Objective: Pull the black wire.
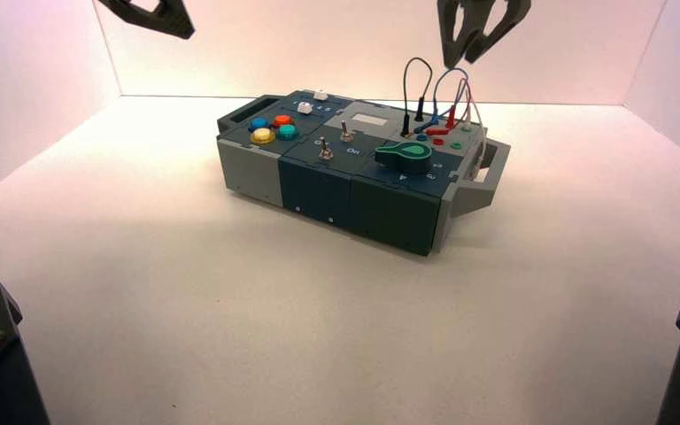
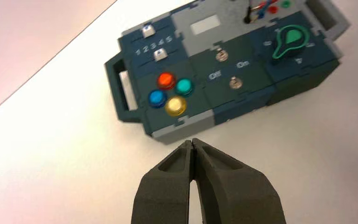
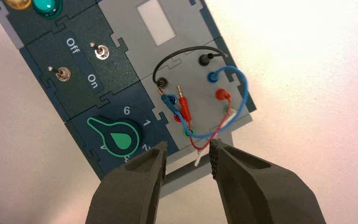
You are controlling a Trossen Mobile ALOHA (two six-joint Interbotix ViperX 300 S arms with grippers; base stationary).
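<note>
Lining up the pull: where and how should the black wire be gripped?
Probably by its high arch, the black wire, from above with the right hand. The arch stands clear above the box, while its far plug sits close to the blue wire's plug.

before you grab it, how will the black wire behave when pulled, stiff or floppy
The black wire stands in a tall arch unsupported, so it likely has some spring. It looks thin, so it should bend easily. Both ends sit at the box, so one may resist first.
</note>
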